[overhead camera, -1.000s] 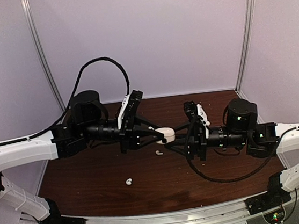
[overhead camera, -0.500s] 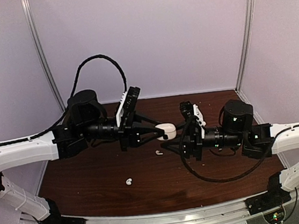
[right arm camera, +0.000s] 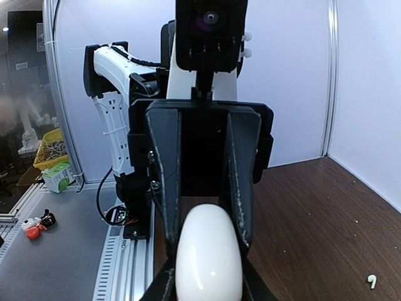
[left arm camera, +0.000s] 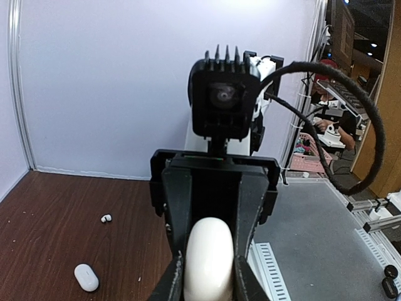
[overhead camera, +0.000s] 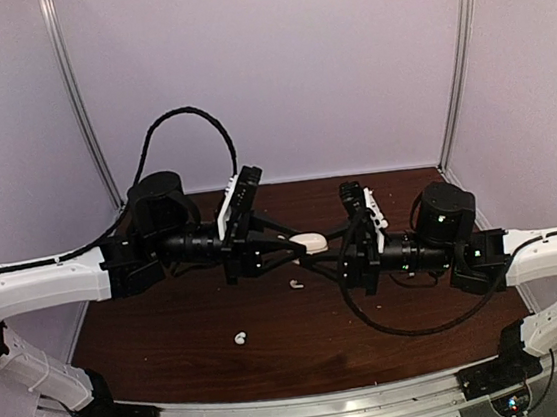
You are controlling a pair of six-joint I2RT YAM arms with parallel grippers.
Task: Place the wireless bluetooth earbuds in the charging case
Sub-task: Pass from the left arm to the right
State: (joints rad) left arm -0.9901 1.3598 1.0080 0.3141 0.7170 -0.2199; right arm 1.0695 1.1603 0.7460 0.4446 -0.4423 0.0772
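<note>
**Both end effectors meet on the charging case above the counter**

The dark wooden counter (overhead camera: 172, 331) spans the floor of the enclosure. Above it, the left arm (overhead camera: 45, 280) and the right arm (overhead camera: 555, 252) reach toward each other and meet over the middle.

The left end effector (overhead camera: 295, 248) is clamped narrowly on the white charging case (overhead camera: 308, 239), which hangs clear of the counter. The right end effector (overhead camera: 323, 248) is closing its fingers around the same case from the opposite side. In each wrist view the case fills the gap between the fingertips.

A second white case (left arm camera: 86, 277) lies on the counter, with a further earbud (left arm camera: 106, 218) near it. One earbud (overhead camera: 295, 284) lies on the counter just below the held case in the top view. Another earbud (overhead camera: 240, 339) lies nearer the arm bases.
</note>
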